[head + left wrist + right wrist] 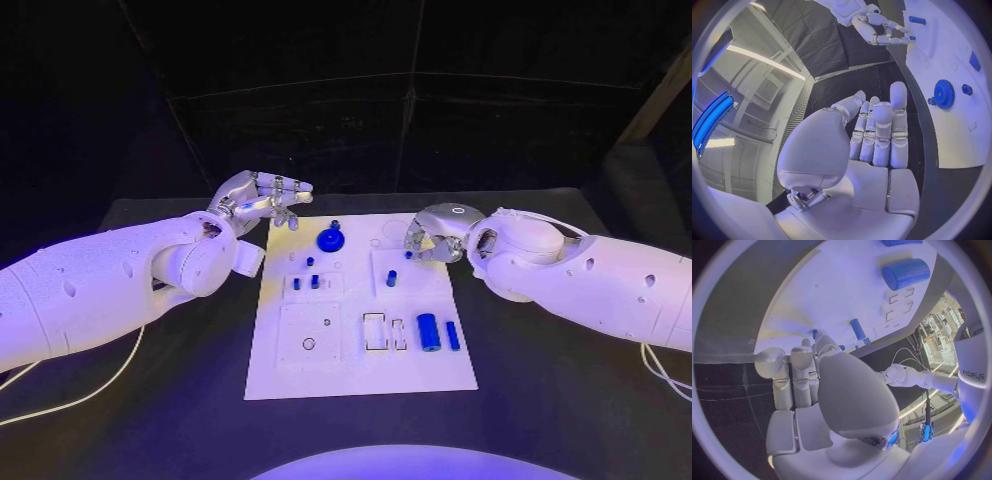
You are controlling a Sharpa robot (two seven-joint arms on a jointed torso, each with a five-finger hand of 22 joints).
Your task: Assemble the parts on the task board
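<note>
The white board [361, 310] lies in the middle of the black table [562, 400], and most of the small blue pieces sit on it: a gear [330, 240] near its far edge, a fat cylinder [427, 325] and a slim bar [451, 335] toward its near right corner, a short peg [391, 278] just right of its centre, and a few small pegs [304, 281] left of centre. The right hand [433, 238] hovers over the board's far right corner with fingers curled down toward a tiny blue piece [410, 255]; whether it is actually pinching that piece or only close to it I cannot tell, since the right wrist view hides the fingertips behind the palm. The left hand [261, 200] hangs just off the board's far left corner, near the gear, holding nothing, its fingers straight and held close together in the left wrist view. My guess is the right hand is about to pick up or seat that small piece. The risk is a weak fingertip hold: a piece this small could slip, roll across the board, or tilt at its hole and jam. A careless move by the left hand could also nudge the gear.
</note>
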